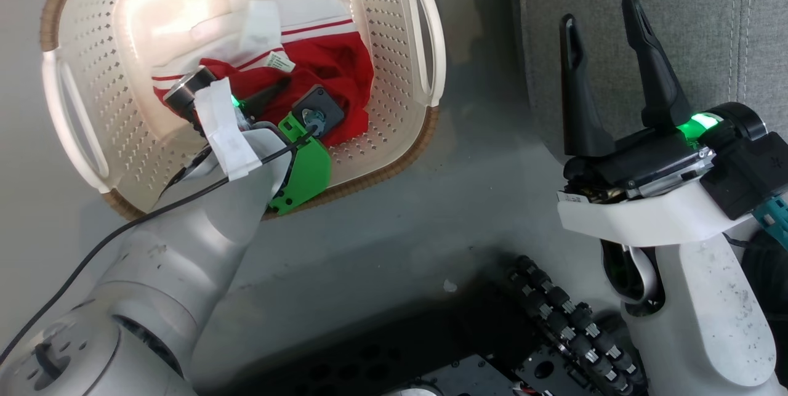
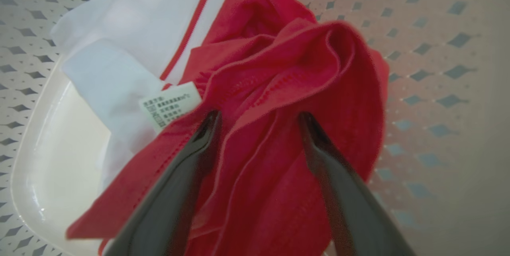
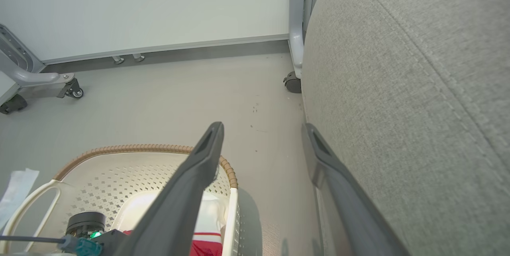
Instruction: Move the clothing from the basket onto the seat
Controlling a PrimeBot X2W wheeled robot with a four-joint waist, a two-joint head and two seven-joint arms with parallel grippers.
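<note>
A pale wall [image 3: 139, 9] meets a smooth grey floor [image 3: 179, 100] beside a grey castered frame [image 3: 38, 81].

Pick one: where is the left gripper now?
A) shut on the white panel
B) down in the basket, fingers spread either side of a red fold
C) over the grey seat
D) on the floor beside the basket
B: the left gripper is down in the basket, its fingers apart with a red fold of the clothing between them.
</note>
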